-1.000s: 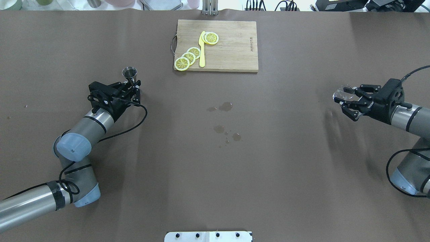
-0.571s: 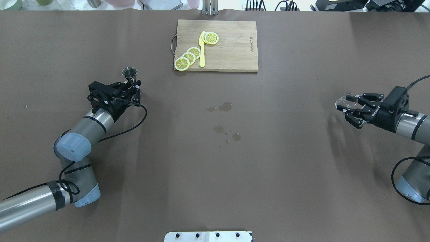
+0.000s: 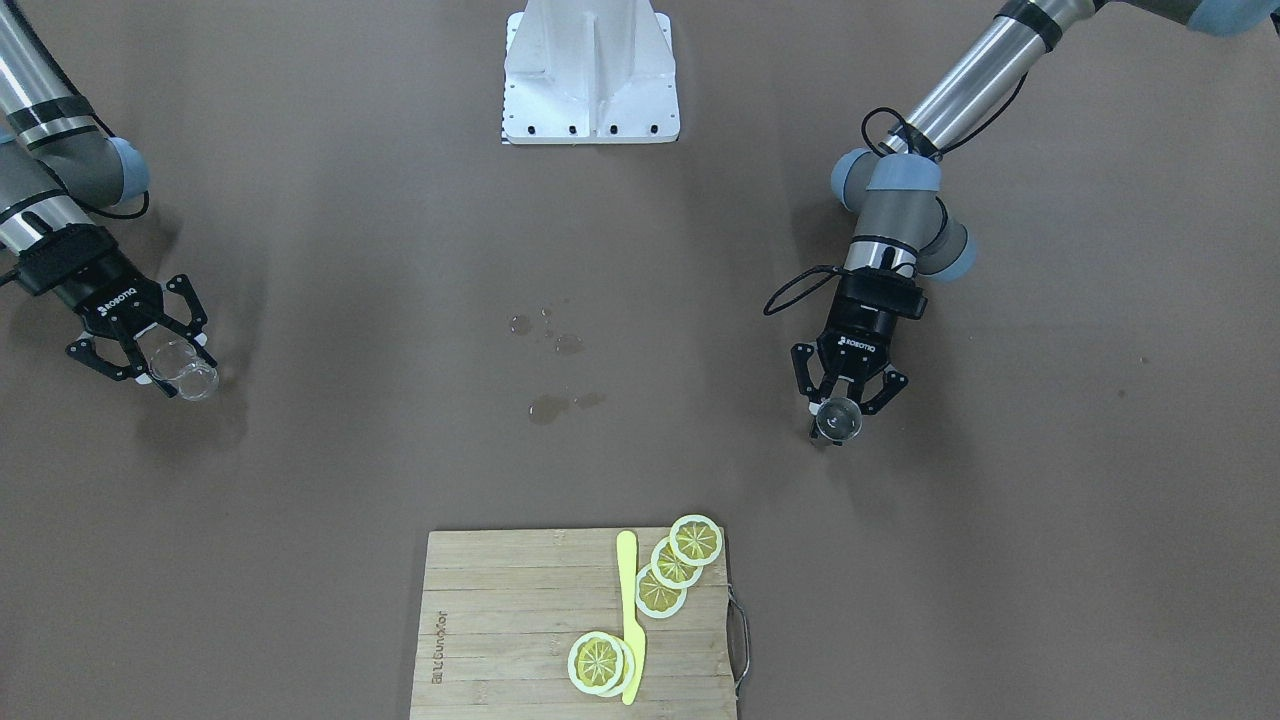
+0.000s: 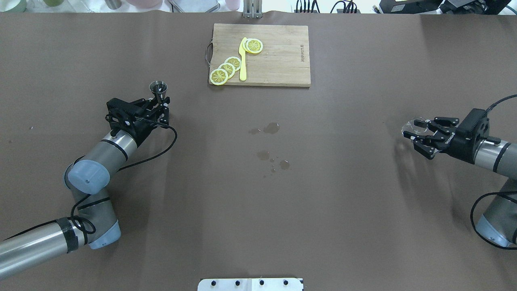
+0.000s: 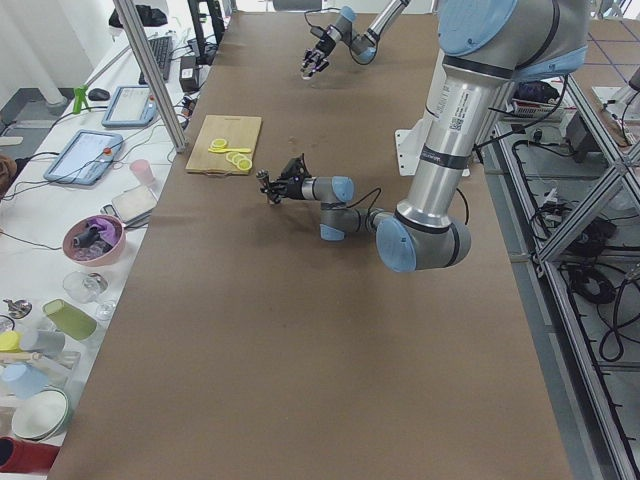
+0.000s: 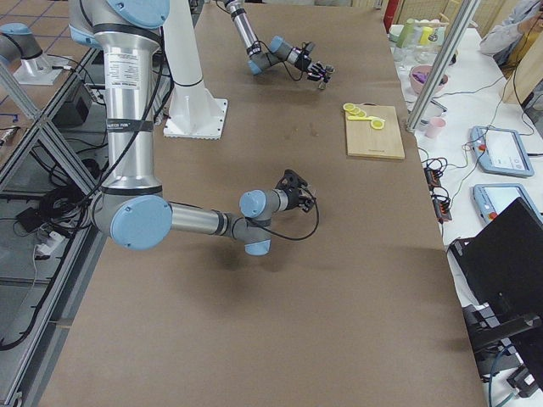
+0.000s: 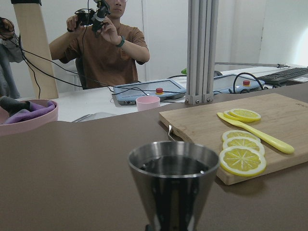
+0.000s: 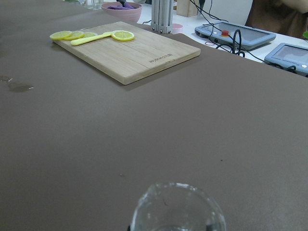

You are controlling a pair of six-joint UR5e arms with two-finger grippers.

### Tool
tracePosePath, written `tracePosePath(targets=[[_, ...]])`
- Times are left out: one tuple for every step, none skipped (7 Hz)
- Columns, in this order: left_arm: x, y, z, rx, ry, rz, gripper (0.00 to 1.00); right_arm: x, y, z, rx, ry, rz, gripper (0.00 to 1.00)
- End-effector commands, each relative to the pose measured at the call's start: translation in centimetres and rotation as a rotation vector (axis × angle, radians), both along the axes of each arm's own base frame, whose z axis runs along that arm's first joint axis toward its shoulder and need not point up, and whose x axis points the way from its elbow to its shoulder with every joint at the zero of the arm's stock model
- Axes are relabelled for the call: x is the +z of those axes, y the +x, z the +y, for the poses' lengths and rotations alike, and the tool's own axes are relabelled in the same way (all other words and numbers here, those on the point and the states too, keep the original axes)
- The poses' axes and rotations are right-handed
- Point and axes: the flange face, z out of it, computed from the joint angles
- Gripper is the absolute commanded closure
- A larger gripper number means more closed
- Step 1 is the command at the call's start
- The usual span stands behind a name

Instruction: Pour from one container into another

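**Two arms, two cups, well apart**

A brown bench [image 4: 258, 226] fills the room's middle. The left arm [image 4: 101, 155] reaches in from one end and the right arm [image 4: 494, 155] from the other. A wooden cutting board [image 4: 278, 56] lies at the far edge from the robot, between them.

The left fingers [image 4: 164, 108] are closed on the narrow lower part of a small metal cup [image 4: 158, 89]. The cup stands upright, with dark liquid showing inside in the wrist view. It is near the board's handle corner but clear of it.

The right fingers [image 4: 422, 141] are closed around a clear glass [image 4: 412, 127] at the bench's other end, its mouth pointing away from the wrist. I cannot tell whether the glass touches the bench.

A yellow knife [image 4: 242, 60] lies on the board. Beside it are lemon slices [image 4: 218, 76], three overlapping on one side and the rest by its tip. A few wet spots [image 4: 271, 128] mark the bench's middle.
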Motion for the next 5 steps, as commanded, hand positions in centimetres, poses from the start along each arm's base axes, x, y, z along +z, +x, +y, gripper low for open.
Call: tracePosePath(targets=[[0.00,-0.01,-0.01,-0.001,0.000,0.000,0.62,0.01,-0.04,0.02,-0.001,0.000,0.000,1.00],[0.00,-0.01,-0.01,-0.001,0.000,0.000,0.62,0.01,-0.04,0.02,-0.001,0.000,0.000,1.00],[0.00,0.00,0.00,0.001,0.000,0.000,0.62,0.01,-0.04,0.02,-0.001,0.000,0.000,1.00],[0.00,0.02,0.01,0.002,0.000,0.000,0.62,0.01,-0.18,-0.11,-0.001,0.000,0.000,1.00],[-0.07,0.00,0.02,0.002,0.001,0.001,0.62,0.03,-0.24,-0.16,-0.001,0.000,0.002,1.00]])
